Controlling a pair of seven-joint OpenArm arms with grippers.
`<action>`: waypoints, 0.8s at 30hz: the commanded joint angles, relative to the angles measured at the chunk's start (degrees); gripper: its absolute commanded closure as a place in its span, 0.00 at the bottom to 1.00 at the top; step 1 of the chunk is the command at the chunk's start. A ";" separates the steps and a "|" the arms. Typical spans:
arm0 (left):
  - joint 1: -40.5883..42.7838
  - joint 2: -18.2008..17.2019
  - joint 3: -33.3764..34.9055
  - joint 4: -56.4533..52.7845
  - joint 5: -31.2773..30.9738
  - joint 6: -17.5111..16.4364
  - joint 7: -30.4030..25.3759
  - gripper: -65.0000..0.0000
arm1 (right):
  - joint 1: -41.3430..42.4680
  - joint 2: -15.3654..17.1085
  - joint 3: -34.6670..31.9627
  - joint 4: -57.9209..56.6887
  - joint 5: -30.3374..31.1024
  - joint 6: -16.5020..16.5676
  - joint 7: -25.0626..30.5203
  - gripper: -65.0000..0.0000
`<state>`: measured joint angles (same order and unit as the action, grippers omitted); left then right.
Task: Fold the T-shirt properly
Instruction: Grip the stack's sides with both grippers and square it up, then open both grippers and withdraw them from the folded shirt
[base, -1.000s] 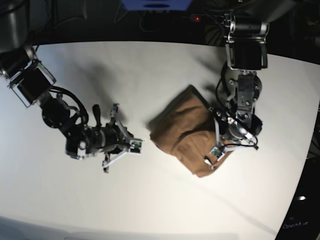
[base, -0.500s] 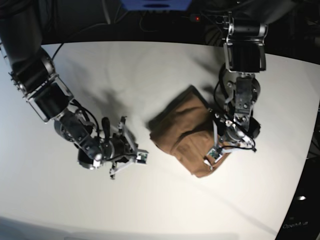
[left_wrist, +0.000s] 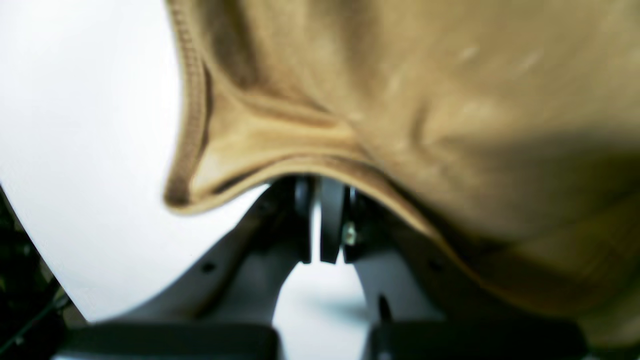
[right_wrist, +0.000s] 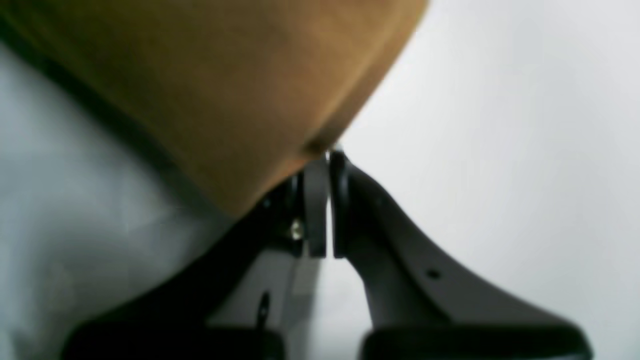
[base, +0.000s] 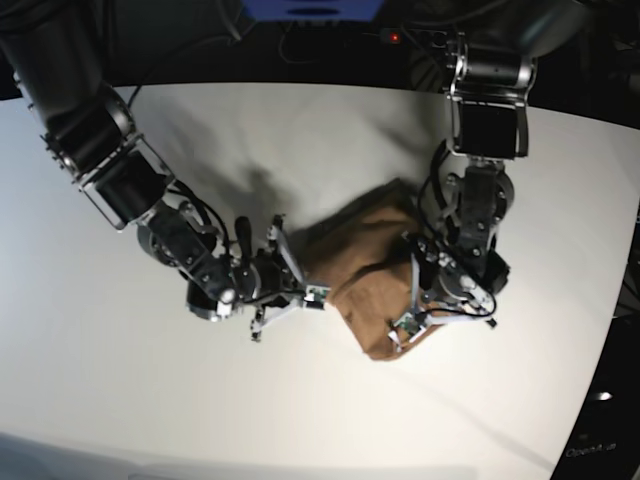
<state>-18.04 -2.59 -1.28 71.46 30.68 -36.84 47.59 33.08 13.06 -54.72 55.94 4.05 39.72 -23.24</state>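
The plain tan-brown cotton T-shirt (base: 385, 280) is lying right of the middle of the white table (base: 300, 130), already gathered into a thick, several-layered bundle, not a spread-out garment. I am judging the task to be well along: the big folds look made, and what is remaining seems to be tidying the edges into a neat rectangle and flattening the stack. It is not looking properly squared yet; from the base view its outline is lumpy, with a dark crease running across the top layer and one corner trailing toward the table's near edge.

Up close, the cloth is showing a stitched hem curling over at its edge in my left wrist view (left_wrist: 187, 115), and soft rounded folds without any print. I am seeing no tag from here.

My left gripper (left_wrist: 320, 225) is sitting at the bundle's right-hand edge with its jaws pressed together; the hem is draping just over the tips, and I cannot tell whether any fabric is caught between them. My right gripper (right_wrist: 327, 205) is meeting the bundle's left edge, jaws likewise closed narrow, with the cloth right at the tips, and I cannot tell if it is pinching a layer or merely nudging it
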 joint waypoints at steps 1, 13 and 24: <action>-1.69 0.00 0.09 0.06 -0.04 0.31 -1.57 0.97 | 1.25 0.26 0.52 0.72 0.12 0.28 -0.10 1.00; -4.15 0.52 -0.26 -6.89 -0.13 0.31 -4.38 0.97 | -3.32 1.23 0.52 0.80 0.21 0.28 -0.10 1.00; -6.09 -0.09 0.00 -6.98 -0.04 0.31 -4.82 0.97 | -8.07 2.98 0.52 10.83 0.12 0.28 -5.81 1.00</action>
<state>-22.28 -2.81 -1.28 63.70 30.85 -36.71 43.77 24.73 15.59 -53.87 67.00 4.95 38.26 -26.48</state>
